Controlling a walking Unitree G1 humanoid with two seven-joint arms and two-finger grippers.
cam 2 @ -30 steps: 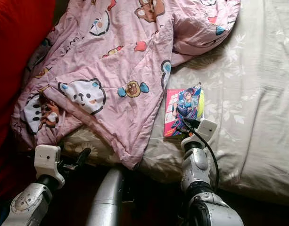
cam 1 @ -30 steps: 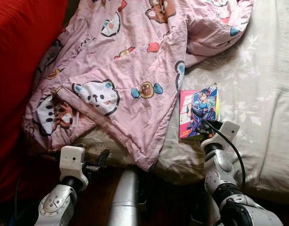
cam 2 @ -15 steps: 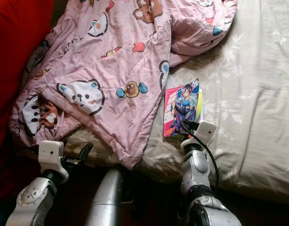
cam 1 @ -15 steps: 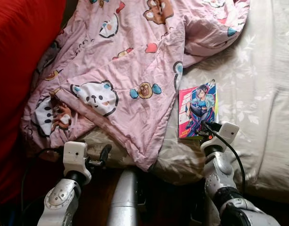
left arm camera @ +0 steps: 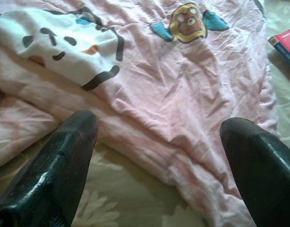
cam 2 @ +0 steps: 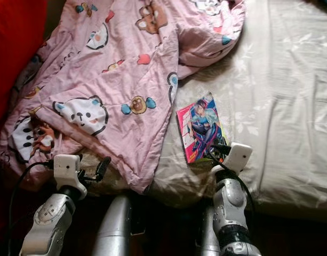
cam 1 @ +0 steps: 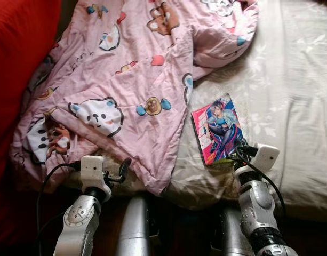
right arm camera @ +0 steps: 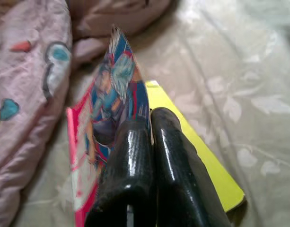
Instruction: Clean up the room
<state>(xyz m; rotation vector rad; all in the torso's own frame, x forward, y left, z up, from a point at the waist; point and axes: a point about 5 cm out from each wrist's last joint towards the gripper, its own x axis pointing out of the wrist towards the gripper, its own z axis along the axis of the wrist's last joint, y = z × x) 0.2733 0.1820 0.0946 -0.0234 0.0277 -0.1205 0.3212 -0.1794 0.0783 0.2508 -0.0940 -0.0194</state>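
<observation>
The right claw is clamped on the near edge of the book, which lies on the bed with its long axis running straight ahead of that claw and its cover lifted. The left claw has its fingers spread wide, with the blanket hem directly ahead of it and the book well off to its right. The right arm is therefore the nearer one for lifting the book away.

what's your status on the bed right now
Right end effector shut on the comic book, cover lifting. Left end effector open over the pink blanket. Nothing in the way.
</observation>
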